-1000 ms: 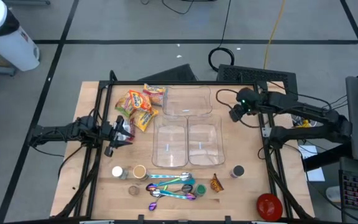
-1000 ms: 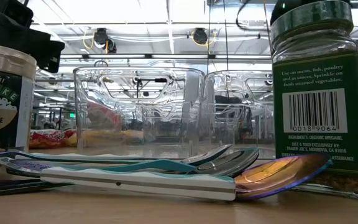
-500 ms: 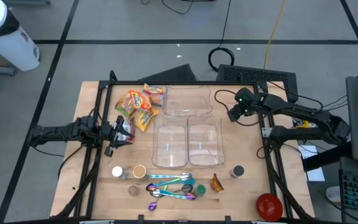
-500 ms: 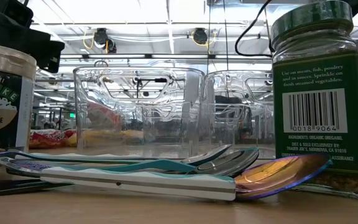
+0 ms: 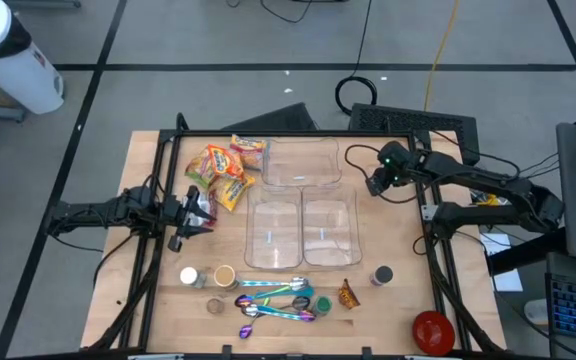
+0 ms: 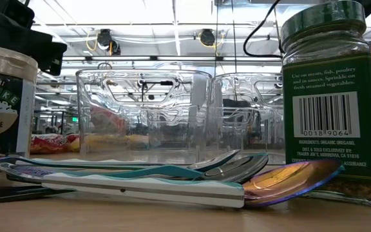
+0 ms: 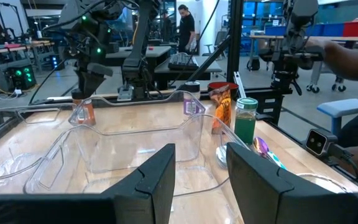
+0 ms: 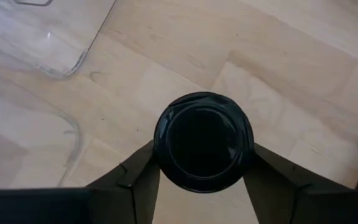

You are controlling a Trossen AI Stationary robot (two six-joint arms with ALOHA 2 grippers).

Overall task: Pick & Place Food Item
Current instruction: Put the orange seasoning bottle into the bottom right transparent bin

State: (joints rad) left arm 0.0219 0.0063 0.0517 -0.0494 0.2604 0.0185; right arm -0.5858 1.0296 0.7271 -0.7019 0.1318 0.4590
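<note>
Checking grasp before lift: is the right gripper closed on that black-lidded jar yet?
Closed on it, apparently. The right gripper has both fingers touching the black lid sides of the upright jar; no gap visible.

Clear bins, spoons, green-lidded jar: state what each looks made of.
Clear bins: see-through glossy plastic, probably, given thin walls, rounded corners and moulded handle cut-outs. Spoons: polished metal with an iridescent sheen; handles look like matte white and teal plastic. Green-lidded jar: clear glass or hard plastic, paper label, green lid.
</note>
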